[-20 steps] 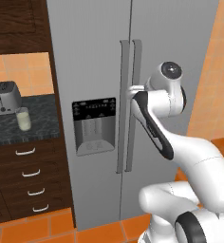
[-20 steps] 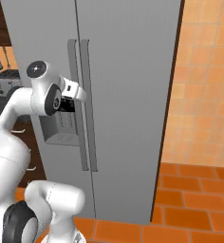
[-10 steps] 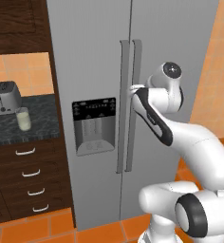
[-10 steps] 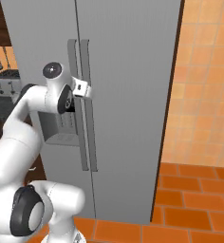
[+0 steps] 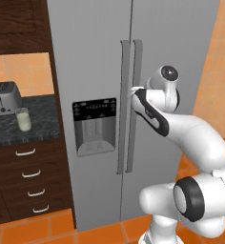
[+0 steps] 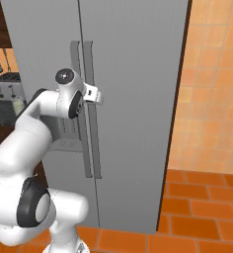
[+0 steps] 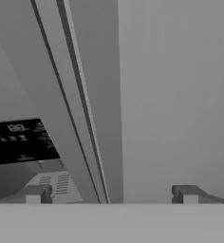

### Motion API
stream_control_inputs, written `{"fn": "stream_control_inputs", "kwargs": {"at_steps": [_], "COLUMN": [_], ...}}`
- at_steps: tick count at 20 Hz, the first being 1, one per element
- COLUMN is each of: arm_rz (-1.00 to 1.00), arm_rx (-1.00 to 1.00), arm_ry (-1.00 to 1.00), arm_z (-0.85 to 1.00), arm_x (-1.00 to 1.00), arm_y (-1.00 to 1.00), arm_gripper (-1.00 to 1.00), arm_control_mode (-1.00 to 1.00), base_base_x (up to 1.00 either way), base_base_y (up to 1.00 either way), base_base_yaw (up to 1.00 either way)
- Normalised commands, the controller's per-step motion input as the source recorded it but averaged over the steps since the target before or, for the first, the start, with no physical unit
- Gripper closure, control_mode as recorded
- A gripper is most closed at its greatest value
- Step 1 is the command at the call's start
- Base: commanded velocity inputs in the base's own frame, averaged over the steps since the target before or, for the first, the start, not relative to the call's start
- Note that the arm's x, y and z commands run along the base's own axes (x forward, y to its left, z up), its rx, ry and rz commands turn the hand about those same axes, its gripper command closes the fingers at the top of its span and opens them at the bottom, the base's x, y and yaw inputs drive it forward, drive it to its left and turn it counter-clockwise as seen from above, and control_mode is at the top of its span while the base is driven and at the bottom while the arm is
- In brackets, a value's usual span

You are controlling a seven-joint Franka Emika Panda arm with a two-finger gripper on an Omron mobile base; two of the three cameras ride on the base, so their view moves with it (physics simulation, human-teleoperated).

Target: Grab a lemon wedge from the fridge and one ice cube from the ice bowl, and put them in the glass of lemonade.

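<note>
The grey steel fridge [image 5: 176, 52] stands shut, its two long handles [image 5: 128, 71] side by side and the black dispenser panel [image 5: 94, 109] on the left door. My gripper [image 5: 132, 91] is open, level with the upper half of the handles and close in front of them. In the hand view the handles [image 7: 85, 123] run between my open fingertips [image 7: 35, 193]. The glass of lemonade [image 5: 23, 119] stands on the dark counter at the left. The lemon wedge is hidden behind the shut doors. The ice cube and the ice bowl are out of view.
A steel toaster [image 5: 2, 97] sits behind the glass on the counter [image 5: 43, 126], above dark wood drawers [image 5: 31, 176]. An orange tiled wall [image 6: 212, 89] flanks the fridge on the right, with orange floor tiles [image 6: 202, 207] below.
My hand has pushed forward to the fridge handles, and the elbow has swung along with it. The gripper stays open. The fridge doors have not moved.
</note>
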Motion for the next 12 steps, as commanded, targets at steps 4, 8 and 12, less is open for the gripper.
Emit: {"fn": "stream_control_inputs", "kwargs": {"at_steps": [4, 8, 12], "arm_rz": [0.00, 0.00, 0.00], "arm_rx": [-0.02, -0.02, -0.05], "arm_ry": [0.00, 0.00, -0.03], "arm_z": [-0.13, -0.30, -0.23], "arm_x": [0.50, 0.36, 0.33], "arm_y": [-0.16, 0.08, 0.31], "arm_gripper": [-1.00, -1.00, -1.00], "arm_control_mode": [-1.00, -1.00, -1.00], "base_base_x": [0.00, 0.00, 0.00], "base_base_y": [0.00, 0.00, 0.00], "base_base_yaw": [0.00, 0.00, 0.00]}}
